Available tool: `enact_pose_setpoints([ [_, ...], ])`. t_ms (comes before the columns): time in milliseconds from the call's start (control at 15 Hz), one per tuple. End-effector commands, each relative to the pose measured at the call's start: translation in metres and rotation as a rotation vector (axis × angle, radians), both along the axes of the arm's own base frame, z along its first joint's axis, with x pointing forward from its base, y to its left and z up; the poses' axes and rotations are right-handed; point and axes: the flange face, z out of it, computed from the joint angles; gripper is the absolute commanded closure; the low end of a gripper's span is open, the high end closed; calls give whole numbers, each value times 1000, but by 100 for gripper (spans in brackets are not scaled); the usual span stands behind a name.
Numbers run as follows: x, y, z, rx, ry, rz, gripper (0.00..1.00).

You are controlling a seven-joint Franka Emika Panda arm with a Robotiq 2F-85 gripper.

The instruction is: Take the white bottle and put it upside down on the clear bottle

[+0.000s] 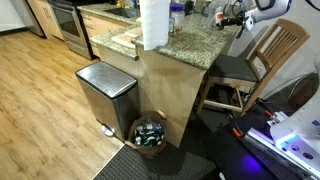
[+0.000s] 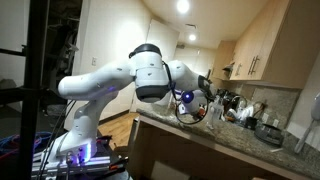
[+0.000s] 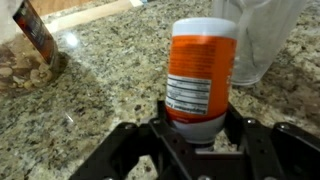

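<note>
Counter [image 3: 100,90]: granite, below my wrist.
Clear bottle [image 3: 258,40]: stands just beyond my load and to its right in the wrist view.
White bottle [image 3: 200,80]: in my grip, long axis roughly upright.
Gripper [image 3: 197,135]: I have it pinching the white bottle's lower end.

Count: 1 white bottle [image 3: 200,85] with an orange label, 1 clear bottle [image 3: 255,40] far right, 1 paper towel roll [image 1: 154,22], 1 trash can [image 1: 105,95], 1 wooden chair [image 1: 262,60], 1 floor basket [image 1: 150,132].
</note>
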Motion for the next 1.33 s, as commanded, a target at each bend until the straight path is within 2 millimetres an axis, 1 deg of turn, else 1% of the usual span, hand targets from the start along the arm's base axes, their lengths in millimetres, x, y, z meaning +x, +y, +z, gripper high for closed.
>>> enact_pose_setpoints([
  [0, -9, 11, 4, -69, 120, -54, 75],
  [133, -8, 14, 3, -106, 127, -36, 75],
  [400, 2, 10, 15, -222, 60, 26, 75],
  [533, 6, 4, 20, -279, 26, 52, 75],
  [733, 18, -18, 35, -384, -59, 87, 75],
  [800, 27, -34, 45, -388, -131, 84, 75],
  [867, 19, -13, 28, -347, -51, 82, 50],
  [1000, 25, -27, 40, -370, -97, 75, 50],
  [1067, 25, -31, 42, -376, -105, 72, 50],
  [1133, 25, -32, 43, -378, -107, 72, 75],
  [1267, 36, -26, 39, -334, -236, 150, 75],
])
